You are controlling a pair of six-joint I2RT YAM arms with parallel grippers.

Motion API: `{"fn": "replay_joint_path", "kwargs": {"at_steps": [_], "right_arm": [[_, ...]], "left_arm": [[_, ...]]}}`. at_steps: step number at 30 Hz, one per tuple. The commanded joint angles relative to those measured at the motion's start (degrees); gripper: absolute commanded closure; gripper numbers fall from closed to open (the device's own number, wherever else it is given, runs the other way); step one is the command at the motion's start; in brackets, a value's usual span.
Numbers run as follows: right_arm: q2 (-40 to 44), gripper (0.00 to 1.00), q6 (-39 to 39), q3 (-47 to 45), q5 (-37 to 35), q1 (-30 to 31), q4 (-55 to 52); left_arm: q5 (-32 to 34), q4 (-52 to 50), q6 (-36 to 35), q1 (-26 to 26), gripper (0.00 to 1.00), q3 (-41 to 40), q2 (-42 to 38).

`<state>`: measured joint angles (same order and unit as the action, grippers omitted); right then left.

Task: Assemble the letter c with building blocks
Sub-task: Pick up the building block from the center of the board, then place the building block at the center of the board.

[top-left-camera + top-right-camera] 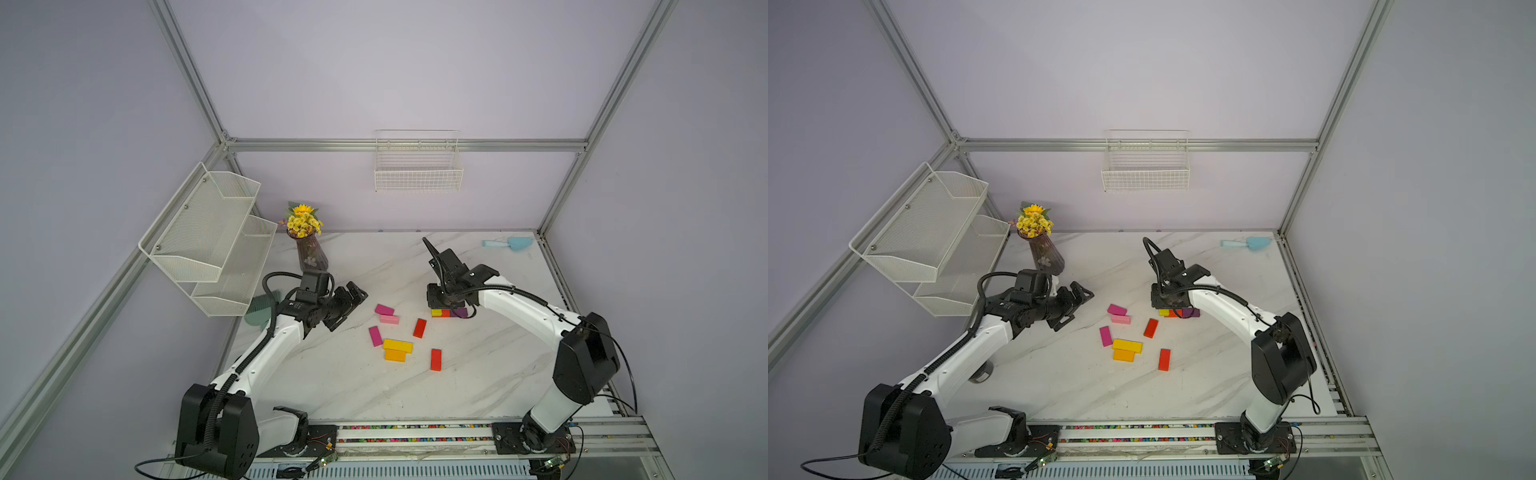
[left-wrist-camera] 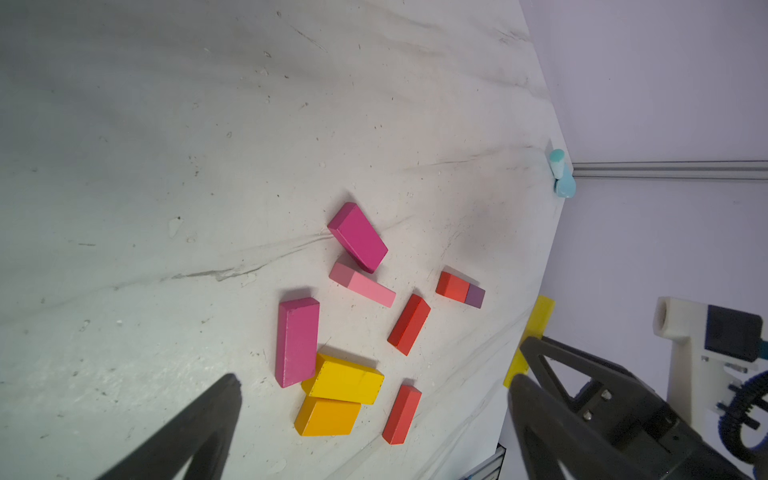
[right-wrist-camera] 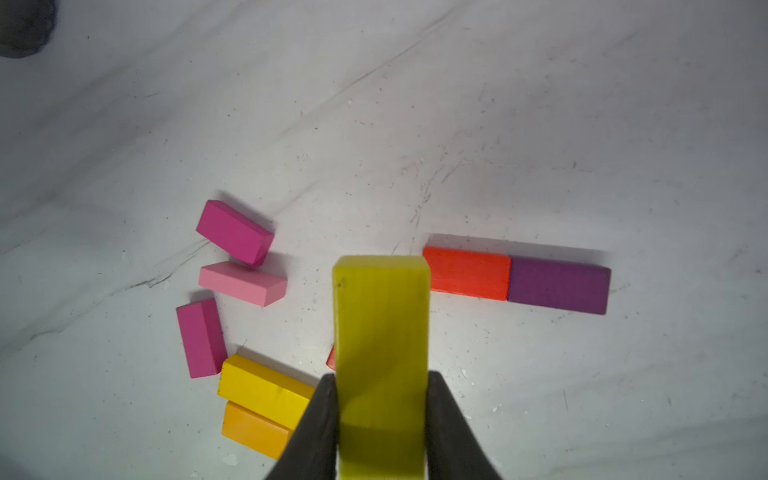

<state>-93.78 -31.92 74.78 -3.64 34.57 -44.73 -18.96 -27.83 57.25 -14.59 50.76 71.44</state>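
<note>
Right gripper [image 3: 381, 377]: jaws clamped on the flanks of a long yellow block [image 3: 381, 316], which projects beyond the fingertips. Its far end lies just beside the red block [image 3: 467, 272], which abuts the dark purple block [image 3: 559, 284] in a short row off to one side of the jaws. Left gripper [image 1: 349, 309]: jaws wide apart and empty, with the loose blocks [image 2: 297, 340] lying ahead of them. Probable faults: a slightly offset descent would land the yellow end on the red block or push the row out of line, and a grip so far from that end may let the block pivot on contact.
</note>
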Motion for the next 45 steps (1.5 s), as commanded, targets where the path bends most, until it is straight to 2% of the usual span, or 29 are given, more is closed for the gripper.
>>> {"fn": "replay_joint_path", "kwargs": {"at_steps": [1,7,12,20,25,45], "right_arm": [[3.93,0.87,-6.68,-5.25,-3.1,0.41,-1.11],[8.38,0.87,-7.38,-14.31,-2.64,0.42,0.91],[8.96,0.86,-4.37,-18.59,-2.0,0.41,4.34],[5.84,0.86,-2.0,-19.68,-3.17,0.41,7.21],[3.35,0.86,-3.0,-19.76,-3.82,0.5,9.08],[-8.56,0.86,-7.43,-12.72,-5.57,3.57,10.42]], "left_arm": [[2.81,1.16,4.59,-3.47,0.0,0.65,-1.72],[5.79,-0.56,9.77,-9.67,0.0,1.39,-0.22],[9.84,-4.75,9.31,-12.69,0.0,3.73,-0.22],[11.23,-7.84,6.99,-13.18,0.0,6.16,-1.57],[9.77,-8.9,5.82,-13.27,0.0,7.74,-0.42],[5.62,-3.54,4.62,-13.22,0.0,7.57,3.84]]}}
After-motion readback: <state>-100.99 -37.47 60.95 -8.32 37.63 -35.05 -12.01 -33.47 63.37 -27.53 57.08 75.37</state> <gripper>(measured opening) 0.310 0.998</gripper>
